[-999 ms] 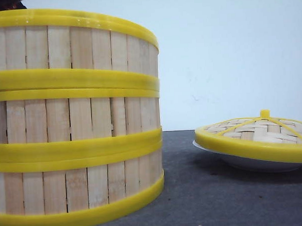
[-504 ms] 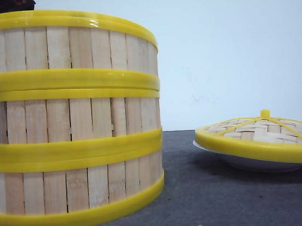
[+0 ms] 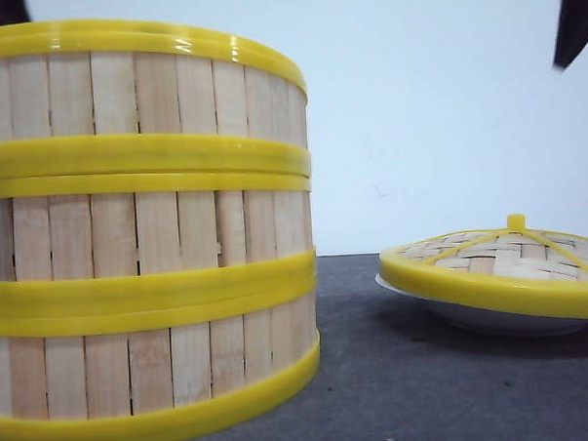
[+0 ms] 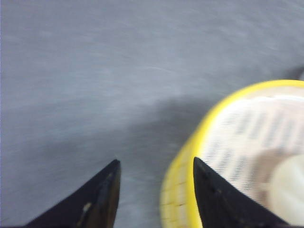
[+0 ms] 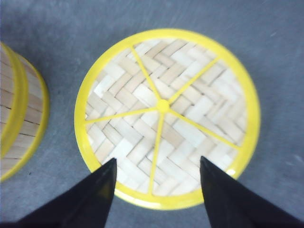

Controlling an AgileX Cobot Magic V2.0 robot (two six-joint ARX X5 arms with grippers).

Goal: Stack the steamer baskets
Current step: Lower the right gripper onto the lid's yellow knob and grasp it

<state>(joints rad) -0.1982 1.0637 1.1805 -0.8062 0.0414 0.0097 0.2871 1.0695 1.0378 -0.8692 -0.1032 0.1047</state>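
Three steamer baskets stand stacked at the left: the top basket (image 3: 142, 90) on the middle one (image 3: 148, 232) on the bottom one (image 3: 154, 368). My left gripper (image 4: 156, 161) hangs open and empty above the stack's edge, one finger over the top basket's yellow rim (image 4: 183, 190), the other over the table; this view is blurred. My right gripper (image 5: 157, 159) is open and empty, high above the woven lid (image 5: 166, 114), touching nothing. The stack (image 5: 19, 114) shows beside the lid there.
The domed lid (image 3: 501, 260) with its yellow knob rests on a white plate (image 3: 474, 315) at the right. Grey table (image 3: 380, 393) lies between stack and plate. Dark arm parts show at the top left (image 3: 0, 9) and top right (image 3: 576, 18).
The dark left arm part above the stack has shifted left and shrunk. A dark part of the right arm has come into the top right corner. Stack and lid have not moved.
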